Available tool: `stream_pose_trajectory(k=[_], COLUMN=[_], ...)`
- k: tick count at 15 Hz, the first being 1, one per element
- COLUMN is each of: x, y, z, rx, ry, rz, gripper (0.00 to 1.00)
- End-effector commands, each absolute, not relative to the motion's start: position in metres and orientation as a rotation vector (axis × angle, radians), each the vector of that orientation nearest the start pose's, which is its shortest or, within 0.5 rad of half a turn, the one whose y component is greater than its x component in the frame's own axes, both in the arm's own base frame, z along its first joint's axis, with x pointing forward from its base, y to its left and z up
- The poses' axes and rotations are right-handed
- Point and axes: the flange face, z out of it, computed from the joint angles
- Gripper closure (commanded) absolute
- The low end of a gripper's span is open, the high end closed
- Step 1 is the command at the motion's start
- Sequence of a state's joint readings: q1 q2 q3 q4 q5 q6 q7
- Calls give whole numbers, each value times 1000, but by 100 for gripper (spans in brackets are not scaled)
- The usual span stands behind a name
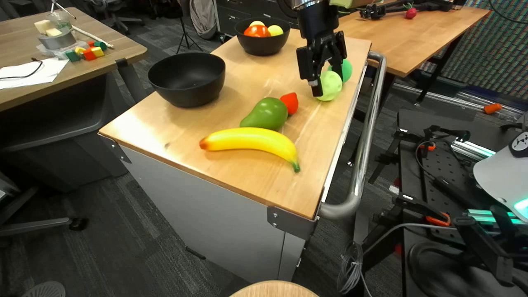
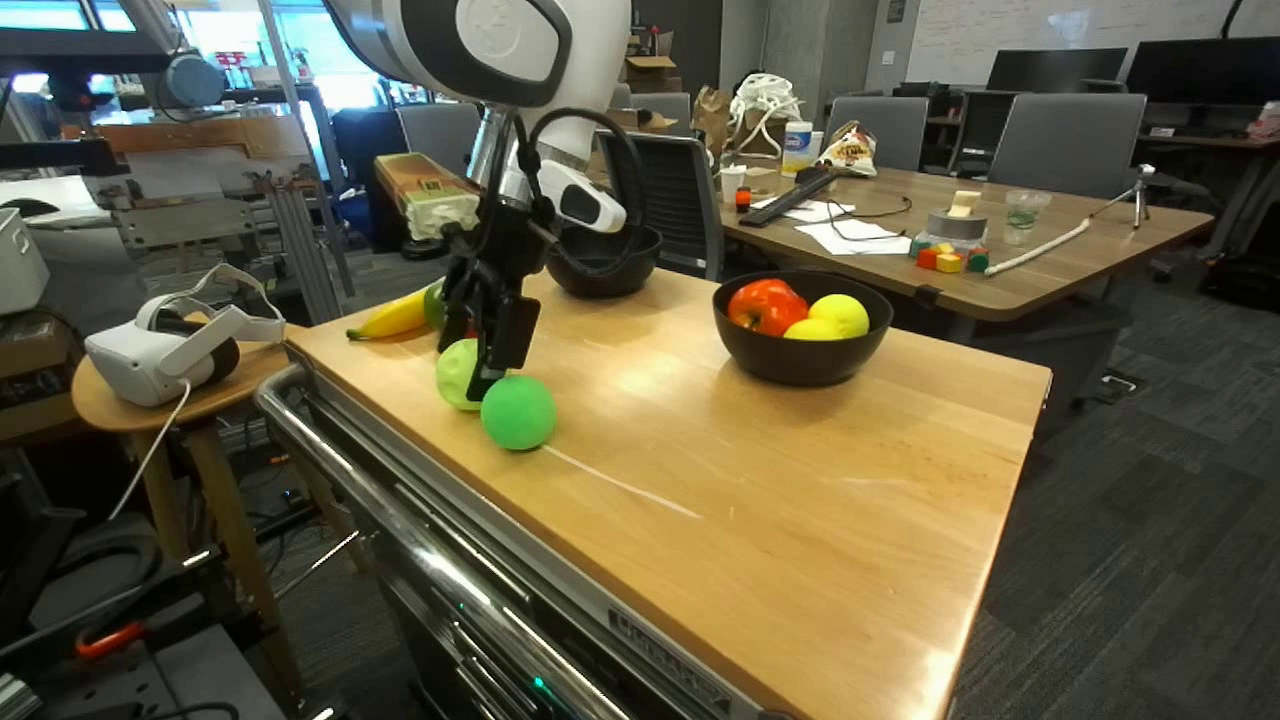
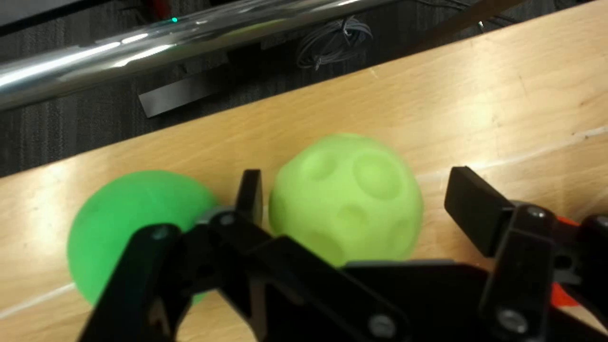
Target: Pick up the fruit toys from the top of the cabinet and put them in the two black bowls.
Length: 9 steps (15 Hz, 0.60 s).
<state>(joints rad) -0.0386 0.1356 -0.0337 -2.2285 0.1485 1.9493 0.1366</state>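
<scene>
Between the parted jaws of the claw (image 3: pixel 354 197) sits the lime ball (image 3: pixel 346 199), green ball (image 3: pixel 123 223) just outside.

Nothing legible; cabinet nameplate (image 2: pixel 668 660) — too blurred

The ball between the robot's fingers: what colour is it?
That ball is lime green with round dimples, clearest in the wrist view.

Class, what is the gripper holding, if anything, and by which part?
Nothing is held: the gripper stands open around the dimpled lime-green ball, with a gap on either side in the wrist view.
</scene>
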Motion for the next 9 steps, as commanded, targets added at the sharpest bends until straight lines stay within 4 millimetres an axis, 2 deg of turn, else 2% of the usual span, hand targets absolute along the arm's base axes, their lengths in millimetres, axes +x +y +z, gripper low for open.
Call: stream_pose_trajectory(k=[1, 4, 6, 8, 9], x=[490, 493, 499, 507, 510], y=[-18, -17, -13, -2, 8], z=[292, 296, 311, 345, 370], rx=[-2921, -2927, -2952, -3043, -3093], ry=[420, 406, 369, 276, 242], rz=[656, 619, 551, 418, 408], gripper=[29, 53, 65, 67, 70])
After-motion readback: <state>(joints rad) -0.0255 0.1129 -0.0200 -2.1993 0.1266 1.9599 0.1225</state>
